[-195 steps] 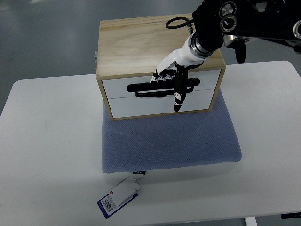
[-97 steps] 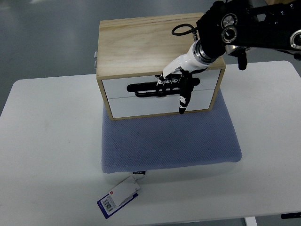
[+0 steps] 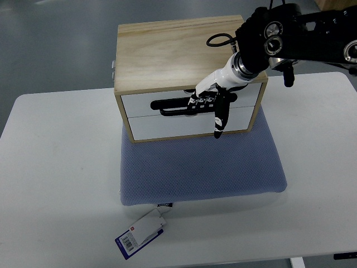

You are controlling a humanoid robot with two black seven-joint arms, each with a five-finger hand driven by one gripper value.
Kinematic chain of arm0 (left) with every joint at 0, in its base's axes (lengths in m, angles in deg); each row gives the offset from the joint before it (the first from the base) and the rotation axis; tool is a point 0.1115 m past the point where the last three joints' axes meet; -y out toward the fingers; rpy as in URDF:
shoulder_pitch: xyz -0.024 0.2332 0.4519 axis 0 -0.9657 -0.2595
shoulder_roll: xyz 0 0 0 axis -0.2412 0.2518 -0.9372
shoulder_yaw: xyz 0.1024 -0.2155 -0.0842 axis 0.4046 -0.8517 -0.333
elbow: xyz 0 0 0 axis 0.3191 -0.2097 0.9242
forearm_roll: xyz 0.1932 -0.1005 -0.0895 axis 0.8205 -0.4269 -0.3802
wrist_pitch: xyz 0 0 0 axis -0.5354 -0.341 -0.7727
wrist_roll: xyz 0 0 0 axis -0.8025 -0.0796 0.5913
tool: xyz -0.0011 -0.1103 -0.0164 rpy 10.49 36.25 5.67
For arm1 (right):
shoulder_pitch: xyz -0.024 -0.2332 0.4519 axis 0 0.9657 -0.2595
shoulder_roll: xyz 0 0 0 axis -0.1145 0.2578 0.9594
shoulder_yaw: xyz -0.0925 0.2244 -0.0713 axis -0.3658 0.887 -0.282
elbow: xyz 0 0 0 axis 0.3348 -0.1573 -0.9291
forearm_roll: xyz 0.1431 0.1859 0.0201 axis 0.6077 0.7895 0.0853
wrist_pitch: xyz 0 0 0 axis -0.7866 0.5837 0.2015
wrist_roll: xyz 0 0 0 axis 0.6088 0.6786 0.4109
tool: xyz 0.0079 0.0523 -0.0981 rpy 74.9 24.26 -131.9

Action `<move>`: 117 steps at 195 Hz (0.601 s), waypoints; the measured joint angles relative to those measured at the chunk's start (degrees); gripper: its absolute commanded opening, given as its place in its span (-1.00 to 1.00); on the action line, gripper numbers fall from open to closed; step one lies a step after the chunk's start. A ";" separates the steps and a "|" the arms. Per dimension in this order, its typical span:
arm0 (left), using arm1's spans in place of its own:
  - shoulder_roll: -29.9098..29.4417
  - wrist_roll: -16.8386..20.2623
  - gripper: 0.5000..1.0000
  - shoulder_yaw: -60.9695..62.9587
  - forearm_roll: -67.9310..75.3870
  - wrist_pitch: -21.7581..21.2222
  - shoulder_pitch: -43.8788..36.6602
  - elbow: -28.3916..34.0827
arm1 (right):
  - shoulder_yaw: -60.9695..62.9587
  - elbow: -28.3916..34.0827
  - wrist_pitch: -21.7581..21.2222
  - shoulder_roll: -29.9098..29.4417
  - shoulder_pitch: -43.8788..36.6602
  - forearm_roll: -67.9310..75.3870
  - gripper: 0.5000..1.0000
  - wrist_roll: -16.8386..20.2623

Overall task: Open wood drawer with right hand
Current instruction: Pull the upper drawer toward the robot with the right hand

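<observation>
bright even overhead light, soft faint shadows, mild glare on white table [image 3: 61, 167], pic sharp throughout.

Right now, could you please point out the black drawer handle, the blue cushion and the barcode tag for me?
black drawer handle [image 3: 170, 104], top view, on its bar left of the robot hand.
blue cushion [image 3: 201, 164], top view, on its bare top surface.
barcode tag [image 3: 140, 233], top view, on the middle of the card.

A white table [image 3: 61, 184] with rounded corners fills most of the view. Beyond its far edge lies a smooth grey floor [image 3: 56, 39], dully reflecting soft overhead light in pale patches.
</observation>
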State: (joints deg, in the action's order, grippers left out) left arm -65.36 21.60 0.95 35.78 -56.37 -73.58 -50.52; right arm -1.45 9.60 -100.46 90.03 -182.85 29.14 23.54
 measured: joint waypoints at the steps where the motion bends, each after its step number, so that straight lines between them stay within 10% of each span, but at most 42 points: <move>1: 0.00 0.00 1.00 0.00 0.00 0.00 0.00 0.00 | 0.00 0.00 -0.01 0.00 0.00 0.02 0.78 0.00; 117: 0.00 0.00 1.00 0.05 0.00 -0.05 0.00 0.07 | 0.92 0.36 -3.97 0.76 -0.44 3.31 0.78 -0.23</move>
State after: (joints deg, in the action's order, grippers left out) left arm -65.36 21.60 1.01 35.79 -56.42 -73.58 -50.44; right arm -0.52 9.96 -104.43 90.79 -183.28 32.45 23.31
